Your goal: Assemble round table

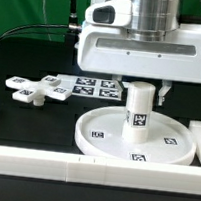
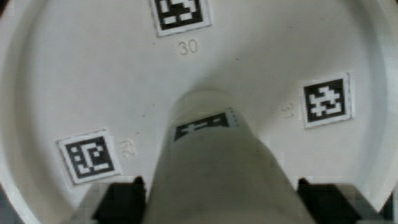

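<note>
Black tabletop [image 1: 26, 116] under a green backdrop [image 1: 27, 10], bounded at the front and both sides by long white rails [image 1: 81, 169]. Round table disc [image 1: 99, 139] lies flat on the tabletop just behind the front rail, towards the exterior view's right, rim up and tags visible on its face. Thick short cylinder [image 1: 139, 111] stands upright at the centre of the disc, with one tag facing the camera. Cross-shaped piece [image 1: 34, 89] lies flat on the tabletop, apart from the disc, on the exterior view's left. Marker board [image 1: 95, 86] lies behind the disc, between the cross-shaped piece and the arm. Tool [image 1: 141, 90] hangs directly over the cylinder, one finger on each side of its top; the jaws are closed on the cylinder. Wrist view confirms this: the cylinder [image 2: 222, 165] rises between the dark fingertips [image 2: 125, 200] of the tool [image 2: 222, 200], and the disc [image 2: 71, 90] beneath shows three tags and a printed "30". The cylinder is gripped.
</note>
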`<state>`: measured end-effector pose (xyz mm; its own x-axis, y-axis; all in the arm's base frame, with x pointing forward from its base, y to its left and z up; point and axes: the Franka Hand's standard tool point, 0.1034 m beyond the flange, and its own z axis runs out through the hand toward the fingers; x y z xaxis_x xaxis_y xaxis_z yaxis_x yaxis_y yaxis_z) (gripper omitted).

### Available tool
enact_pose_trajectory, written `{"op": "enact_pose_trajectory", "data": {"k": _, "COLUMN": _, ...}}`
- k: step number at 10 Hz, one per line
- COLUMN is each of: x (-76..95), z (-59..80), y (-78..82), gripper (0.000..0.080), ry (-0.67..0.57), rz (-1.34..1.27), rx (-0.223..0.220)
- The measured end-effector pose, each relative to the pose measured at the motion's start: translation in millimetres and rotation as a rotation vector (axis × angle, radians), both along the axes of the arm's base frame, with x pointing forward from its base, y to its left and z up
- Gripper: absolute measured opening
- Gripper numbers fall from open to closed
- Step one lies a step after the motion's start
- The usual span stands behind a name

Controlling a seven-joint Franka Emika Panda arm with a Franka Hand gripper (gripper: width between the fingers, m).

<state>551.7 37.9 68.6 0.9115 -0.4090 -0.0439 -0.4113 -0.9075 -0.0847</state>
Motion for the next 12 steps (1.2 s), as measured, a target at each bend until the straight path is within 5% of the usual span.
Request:
{"op": "enact_pose_trajectory", "data": {"k": 3, "x": 0.0, "z": -0.1, "y": 0.4, "gripper": 0.0407, "ry": 0.032, "rz": -0.350, "rx": 0.052}}
{"op": "enact_pose_trajectory", "data": {"k": 6, "x": 0.2, "z": 0.1, "y": 5.2, "gripper": 0.0407, "ry": 0.063, "rz": -0.597, "rx": 0.054}}
{"op": "enact_pose_trajectory", "data": {"k": 8, "x": 0.1, "z": -0.1, "y": 5.0, "gripper": 0.0423, "ry": 0.057, "rz": -0.533, "rx": 0.053}}
{"op": "enact_pose_trajectory", "data": {"k": 9, "x": 1.0, "z": 0.4, "y": 5.1, "gripper": 0.0597, "ry": 0.050, "rz": -0.475, "rx": 0.053}}
{"op": "enact_pose_trajectory", "data": {"k": 12, "x": 2.2, "z": 0.7, "y": 5.6, "gripper": 0.0647, "ry": 0.017, "rz": -0.229, "rx": 0.054}}
